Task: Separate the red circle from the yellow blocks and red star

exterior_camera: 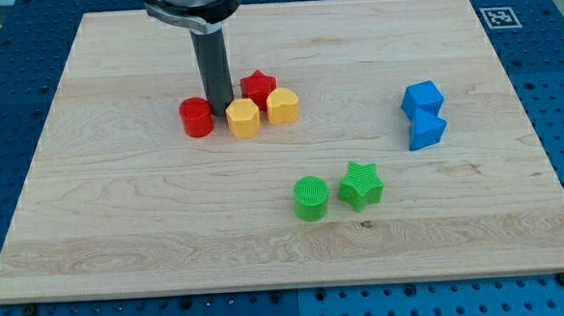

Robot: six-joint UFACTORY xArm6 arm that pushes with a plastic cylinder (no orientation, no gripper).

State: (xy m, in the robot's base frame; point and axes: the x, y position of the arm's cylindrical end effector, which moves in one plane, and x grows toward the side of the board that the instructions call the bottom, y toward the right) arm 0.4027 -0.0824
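Nearest the camera, a green ribbed plastic cylinder (310,197) and a green plastic star (361,185) sit side by side toward the view's bottom of the pale wooden bench (122,234), outside the task. Its own thing, the red plastic circle block (197,117), stands left of centre in the upper half of the bench. At its three o'clock, in the gap between it and the cluster, my tip (219,113) comes down; the dark rod carries no jaws at all, so nothing can be apart or clamped. Just past the tip, again at three o'clock, sits a yellow plastic hexagon-like block (243,117), a small gap from a yellow plastic heart-like block (282,107) further along, with the red plastic star (258,86) tucked behind them at about two o'clock from the tip. Well apart, at three o'clock from the cluster, two blue plastic blocks (423,115) stack in the view. I judge the separating step is in hand: the tip is wedged in the gap, and the next move calls for a push toward nine o'clock, carrying the circle clear without dragging a yellow block along.
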